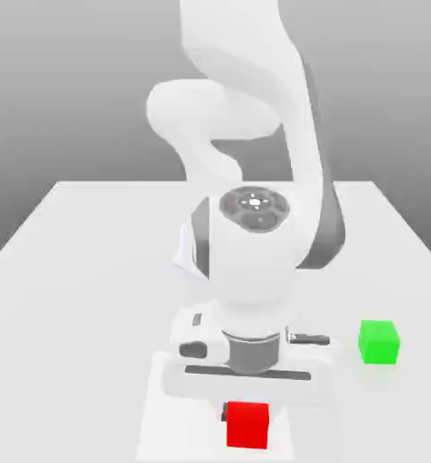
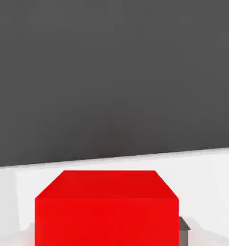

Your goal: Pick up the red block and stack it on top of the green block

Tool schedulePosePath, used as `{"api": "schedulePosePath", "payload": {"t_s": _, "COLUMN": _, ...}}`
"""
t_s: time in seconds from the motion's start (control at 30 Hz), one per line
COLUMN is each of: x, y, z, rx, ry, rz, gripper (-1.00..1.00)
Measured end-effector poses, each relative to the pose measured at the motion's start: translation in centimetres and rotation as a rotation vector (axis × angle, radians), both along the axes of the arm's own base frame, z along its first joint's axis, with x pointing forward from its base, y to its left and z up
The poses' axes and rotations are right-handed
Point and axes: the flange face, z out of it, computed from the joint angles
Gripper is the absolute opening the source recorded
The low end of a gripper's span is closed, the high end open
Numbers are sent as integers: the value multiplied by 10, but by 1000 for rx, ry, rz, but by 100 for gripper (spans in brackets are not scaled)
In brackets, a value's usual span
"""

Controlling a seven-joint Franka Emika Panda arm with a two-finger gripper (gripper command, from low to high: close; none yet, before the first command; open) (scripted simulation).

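Observation:
The red block [image 1: 248, 424] sits near the table's front edge, directly under my hand. My gripper [image 1: 248, 414] reaches down over it, and a dark fingertip [image 1: 224, 413] presses against the side of the block towards the exterior view's left. In the hand view the red block [image 2: 106, 209] looms close, and a grey fingertip [image 2: 184, 227] rests against its side. The gripper is shut on the red block. I cannot tell whether the block rests on the table or hangs just above it. The green block [image 1: 379, 342] stands alone on the table, towards the exterior view's right and a little farther back.
The white table [image 1: 83, 271] stretches back behind the arm, and its far edge meets a grey backdrop. My arm's bulky white links [image 1: 255, 253] rise over the middle of the table and hide the surface behind the hand.

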Motion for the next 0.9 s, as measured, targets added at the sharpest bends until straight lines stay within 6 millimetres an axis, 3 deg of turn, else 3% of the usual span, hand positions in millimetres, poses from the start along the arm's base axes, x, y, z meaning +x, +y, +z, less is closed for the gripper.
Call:
{"api": "schedulePosePath", "payload": {"t_s": 0.17, "x": -40, "y": 90, "z": 26, "rx": 32, "ry": -4, "rz": 260, "gripper": -100}}
{"api": "schedulePosePath", "payload": {"t_s": 0.27, "x": -82, "y": 153, "z": 35, "rx": 38, "ry": -5, "rz": 466, "gripper": -100}}
{"api": "schedulePosePath", "payload": {"t_s": 0.4, "x": -142, "y": 208, "z": 42, "rx": 25, "ry": -3, "rz": 705, "gripper": -100}}
{"api": "schedulePosePath", "payload": {"t_s": 0.5, "x": -177, "y": 227, "z": 41, "rx": 4, "ry": 0, "rz": 836, "gripper": -100}}
{"api": "schedulePosePath", "payload": {"t_s": 0.77, "x": -181, "y": 227, "z": -11, "rx": -5, "ry": -3, "rz": 854, "gripper": -100}}
{"api": "schedulePosePath", "payload": {"t_s": 0.8, "x": -182, "y": 227, "z": -19, "rx": -4, "ry": -2, "rz": 855, "gripper": 100}}
{"api": "schedulePosePath", "payload": {"t_s": 0.9, "x": -182, "y": 227, "z": -19, "rx": -4, "ry": -2, "rz": 855, "gripper": 100}}
